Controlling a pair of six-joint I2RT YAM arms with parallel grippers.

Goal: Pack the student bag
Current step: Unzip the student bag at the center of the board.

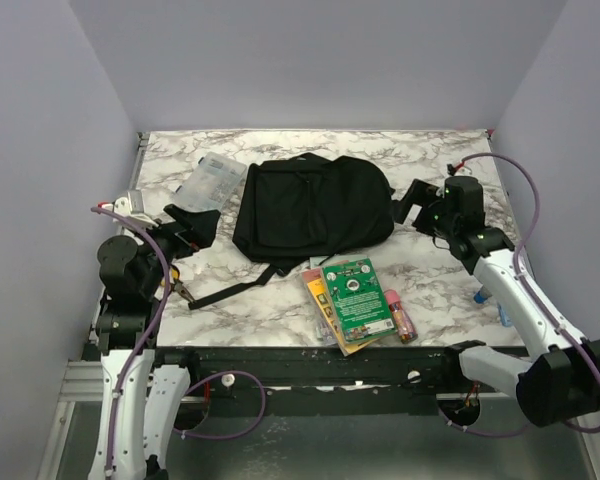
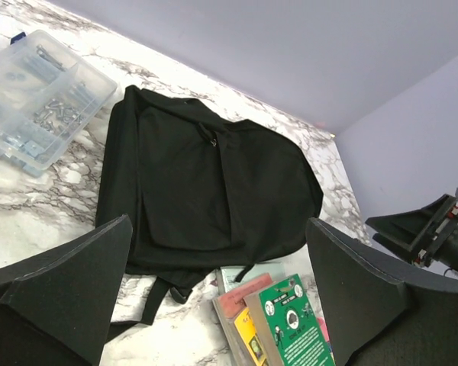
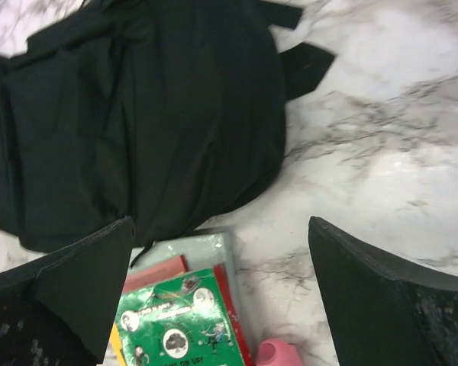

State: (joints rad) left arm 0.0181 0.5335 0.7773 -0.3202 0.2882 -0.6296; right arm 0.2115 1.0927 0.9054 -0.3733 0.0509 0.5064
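The black student bag (image 1: 315, 205) lies flat and zipped in the middle of the marble table (image 1: 430, 290); it also shows in the left wrist view (image 2: 206, 183) and the right wrist view (image 3: 145, 114). A stack of books with a green one on top (image 1: 355, 300) lies in front of it, also in the left wrist view (image 2: 290, 324) and the right wrist view (image 3: 179, 320). My left gripper (image 1: 192, 226) is open and empty, left of the bag. My right gripper (image 1: 412, 205) is open and empty, just right of the bag.
A clear plastic case (image 1: 210, 180) with small parts lies at the back left, also in the left wrist view (image 2: 34, 99). A pink tube (image 1: 400, 314) lies right of the books. A long black strap (image 1: 230, 290) trails toward the left front.
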